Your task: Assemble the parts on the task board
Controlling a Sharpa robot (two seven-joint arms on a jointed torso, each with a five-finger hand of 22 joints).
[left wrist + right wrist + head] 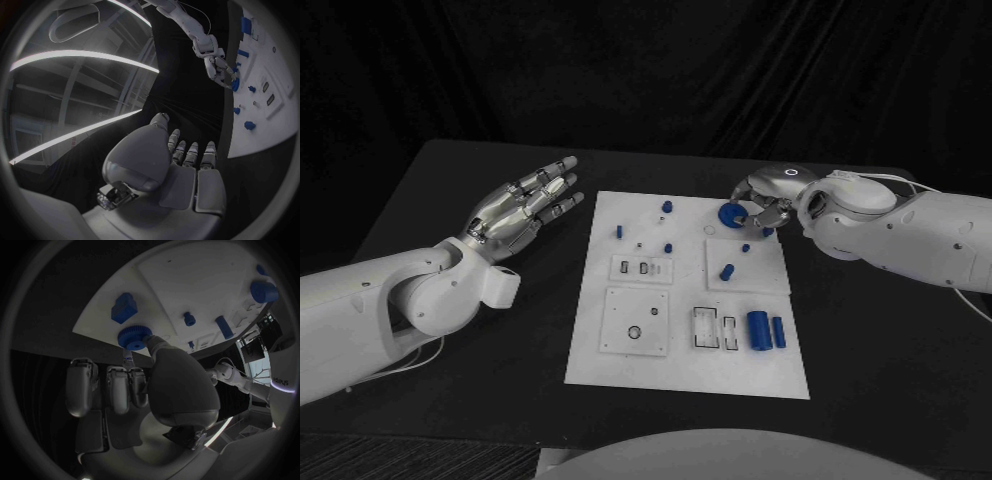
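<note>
Where the white board point(689, 370) lies mid-table point(473, 170), no readable writing on it; small blue pieces dotted over its far half, two blue cylinders point(767, 329) side by side near its right edge. At the far right corner, right hand point(764, 205) pinching a ridged blue wheel point(731, 214), fingertip contact partly hidden. Left hand point(524, 208) held beside the board, fingers spread, holding nothing.

White task board point(687, 380) — blue parts point(759, 329), perhaps one grey — black table point(877, 380), silver hands point(524, 212).
</note>
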